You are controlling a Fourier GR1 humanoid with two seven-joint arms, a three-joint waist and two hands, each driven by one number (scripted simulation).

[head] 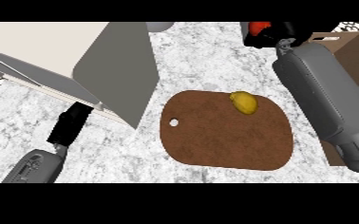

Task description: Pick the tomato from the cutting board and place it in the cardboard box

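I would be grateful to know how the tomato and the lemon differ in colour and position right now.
The tomato is red; the lemon is yellow. The tomato is held in the right hand near the cardboard box; the lemon lies untouched on the cutting board. Both are small and rounded.

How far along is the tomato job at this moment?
Pickup looks done: the tomato is off the cutting board, where only a yellow fruit lies. The right hand holds it near the cardboard box. Remaining: placing it inside and releasing.
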